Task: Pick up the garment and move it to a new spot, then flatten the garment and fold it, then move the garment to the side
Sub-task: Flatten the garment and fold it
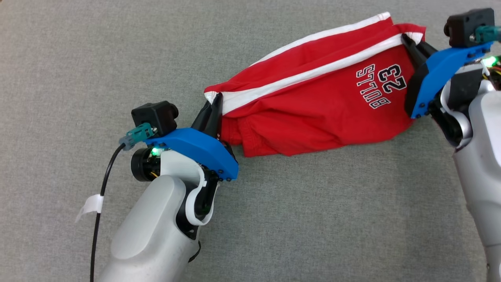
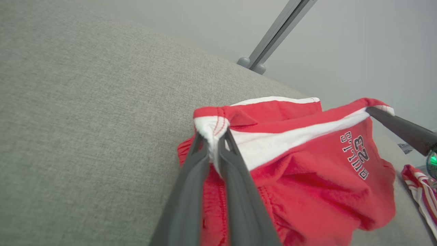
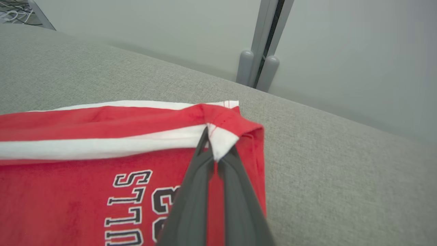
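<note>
Both grippers are clamped on the red shorts [image 1: 313, 105]: the left gripper [image 1: 214, 105] pinches one white-stripe corner and the right gripper [image 1: 409, 41] pinches the opposite one. The shorts are strung between them over the grey fabric surface [image 1: 78, 58]. The middle sags, and I can't tell if the lower edge touches the surface. Risks: both pinches sit right at the hem tip, so spreading the arms further could pull a corner free. The lower half is bunched, so laying the shorts out like this likely traps creases before the fold. The head view shows the whole span and the sag. The left wrist view shows how little cloth sits between its fingertips [image 2: 222, 143], plus a second striped garment [image 2: 421, 191] just beyond the shorts, which is a snag risk if they get dragged that way. The right wrist view shows its own bite on the stripe end and a grey post [image 3: 260, 65] behind the surface.
</note>
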Available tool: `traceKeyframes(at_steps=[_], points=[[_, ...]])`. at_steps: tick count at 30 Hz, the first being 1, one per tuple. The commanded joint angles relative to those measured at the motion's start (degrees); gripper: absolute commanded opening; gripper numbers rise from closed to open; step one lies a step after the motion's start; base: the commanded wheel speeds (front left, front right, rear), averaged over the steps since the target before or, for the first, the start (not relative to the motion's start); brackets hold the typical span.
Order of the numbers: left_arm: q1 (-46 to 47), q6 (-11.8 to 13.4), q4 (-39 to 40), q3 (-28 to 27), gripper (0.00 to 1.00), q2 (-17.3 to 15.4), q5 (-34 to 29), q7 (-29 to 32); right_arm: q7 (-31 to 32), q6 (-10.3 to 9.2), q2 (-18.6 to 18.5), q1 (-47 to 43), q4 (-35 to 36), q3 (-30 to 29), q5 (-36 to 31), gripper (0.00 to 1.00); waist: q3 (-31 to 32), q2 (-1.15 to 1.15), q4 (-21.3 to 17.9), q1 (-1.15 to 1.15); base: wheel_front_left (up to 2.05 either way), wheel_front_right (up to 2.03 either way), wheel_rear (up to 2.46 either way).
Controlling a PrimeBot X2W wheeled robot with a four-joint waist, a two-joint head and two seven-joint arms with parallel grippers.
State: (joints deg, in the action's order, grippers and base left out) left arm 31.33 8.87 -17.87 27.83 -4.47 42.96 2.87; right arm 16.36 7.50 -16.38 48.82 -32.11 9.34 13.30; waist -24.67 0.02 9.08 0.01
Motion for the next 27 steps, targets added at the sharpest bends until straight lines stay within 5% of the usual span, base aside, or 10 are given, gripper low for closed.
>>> traceKeyframes(at_steps=[1, 9, 11, 12, 13, 15, 16, 27], points=[[1.42, 0.26, -0.06, -0.01, 0.0, 0.2, 0.25, 0.07, 0.01, -0.01, -0.43, 1.84, -1.17, 0.33, 0.53, 0.0, -0.34, -0.02, 0.39, -0.01, 0.0, 0.0, 0.0], [3.86, 1.08, -1.49, 1.08, 0.02, 0.83, 1.23, 0.45, -1.08, -0.01, -1.21, 8.28, -9.91, 4.12, 0.9, 0.0, -1.16, -0.02, 1.73, -0.01, 0.0, 0.0, 0.0], [4.32, 1.21, -1.83, 1.28, 0.35, 0.95, 1.34, 0.12, -1.49, -0.01, -0.96, 9.54, -12.14, 4.95, 1.67, 0.0, -1.27, -0.02, 1.91, -0.01, 0.0, 0.0, 0.0], [4.55, 1.35, -2.03, 1.37, 0.7, 1.0, 1.19, -0.05, -1.61, -0.01, -1.04, 10.13, -13.27, 5.53, 1.69, 0.0, -1.3, -0.02, 2.06, -0.01, 0.0, 0.0, 0.0], [4.73, 1.89, -2.31, 1.25, 1.0, 1.03, 0.93, -0.36, -2.12, -0.01, -1.19, 10.76, -14.32, 5.95, 1.88, 0.16, -1.31, -0.02, 2.23, -0.01, 0.0, 0.0, 0.0], [4.69, 1.93, -2.84, 1.67, 1.0, 1.09, 0.89, -0.71, -3.56, -0.01, -1.36, 11.95, -16.29, 6.3, 1.99, 0.58, -1.28, -0.02, 2.53, -0.01, 0.0, 0.0, 0.0], [4.54, 1.87, -3.05, 1.82, 1.0, 1.13, 0.97, -0.89, -4.63, -0.01, -1.23, 12.38, -17.09, 6.45, 2.2, 1.0, -1.22, -0.02, 2.69, -0.01, 0.0, 0.0, 0.0], [1.08, 2.28, -0.36, 1.61, 1.0, -0.99, -0.2, -4.39, -14.24, 0.0, -1.21, 16.0, -27.03, 4.42, 1.89, 1.0, 0.44, -0.02, 4.0, -0.01, 0.0, 0.0, 0.0]])
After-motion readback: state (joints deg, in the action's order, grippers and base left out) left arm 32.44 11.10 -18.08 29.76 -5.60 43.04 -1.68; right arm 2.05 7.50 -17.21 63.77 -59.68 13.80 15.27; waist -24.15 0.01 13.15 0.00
